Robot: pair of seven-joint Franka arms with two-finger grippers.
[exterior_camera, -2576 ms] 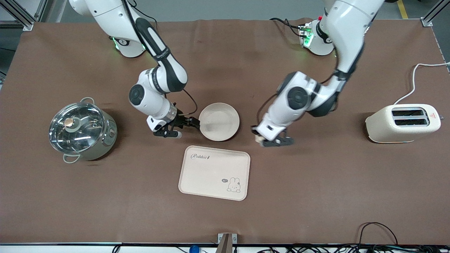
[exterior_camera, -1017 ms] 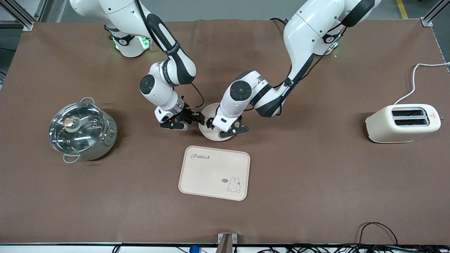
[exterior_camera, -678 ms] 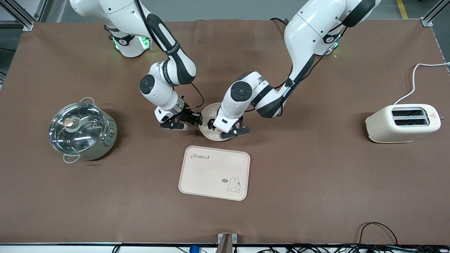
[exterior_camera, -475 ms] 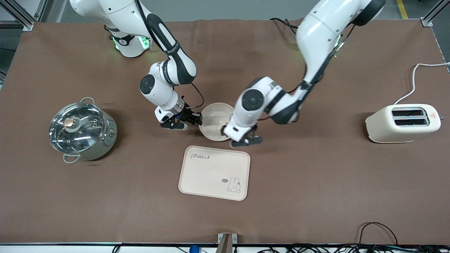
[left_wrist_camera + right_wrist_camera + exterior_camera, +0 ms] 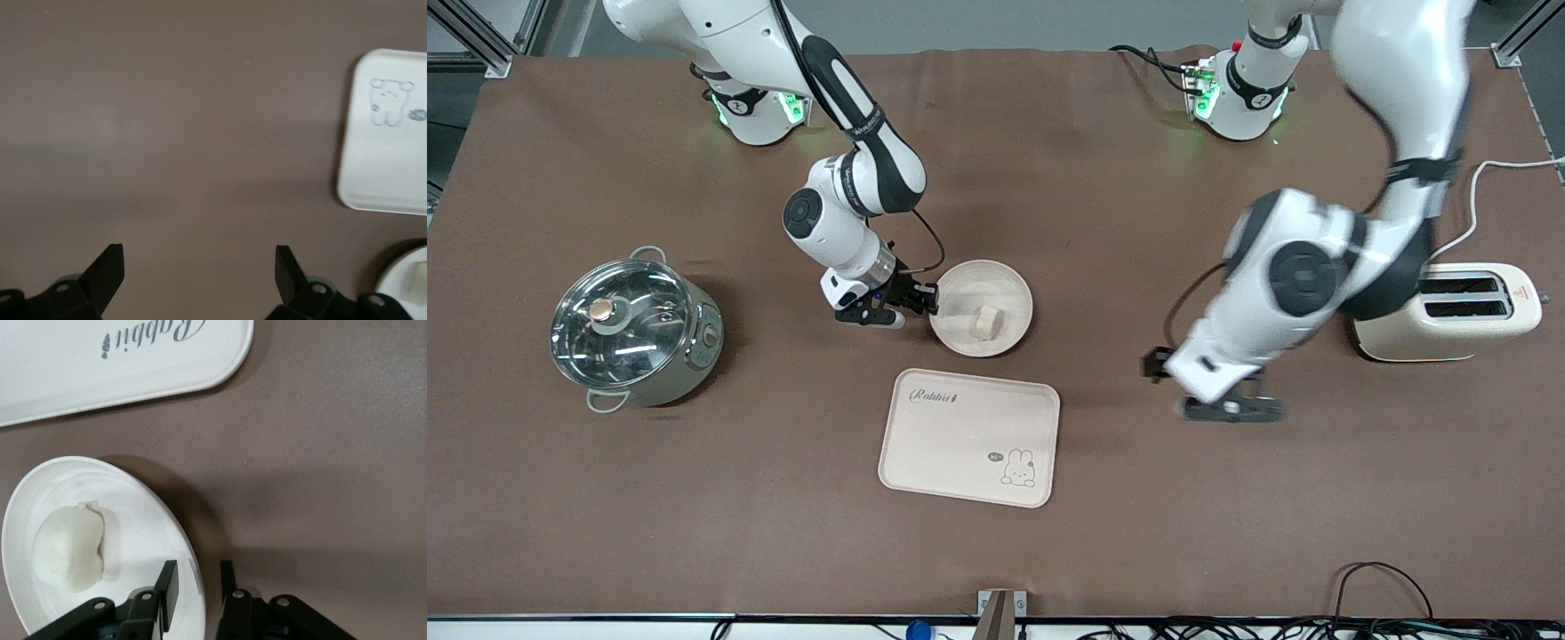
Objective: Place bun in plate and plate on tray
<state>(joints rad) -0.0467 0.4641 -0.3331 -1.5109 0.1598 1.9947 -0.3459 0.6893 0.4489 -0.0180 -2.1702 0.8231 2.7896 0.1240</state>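
The bun (image 5: 985, 322) lies in the round plate (image 5: 996, 286), apart from both grippers. The tray (image 5: 969, 436) with "Rabbit" lettering lies nearer the front camera than the plate. My right gripper (image 5: 925, 302) is at the plate's rim on the right arm's side. In the right wrist view the gripper (image 5: 197, 570) stands astride the rim with a narrow gap, one finger inside the plate (image 5: 133, 513), one outside. The bun (image 5: 67, 547) and tray (image 5: 100, 367) show there too. My left gripper (image 5: 1193, 391) is open and empty over bare table, as the left wrist view (image 5: 199, 253) also shows.
A steel pot with a glass lid (image 5: 633, 331) stands toward the right arm's end. A cream toaster (image 5: 1449, 311) with a white cord stands toward the left arm's end, close to the left forearm. The left wrist view shows the tray (image 5: 387, 133).
My left gripper carried the bun over the plate, let it go into the plate and swung away toward the toaster. My right gripper stayed at the plate's rim.
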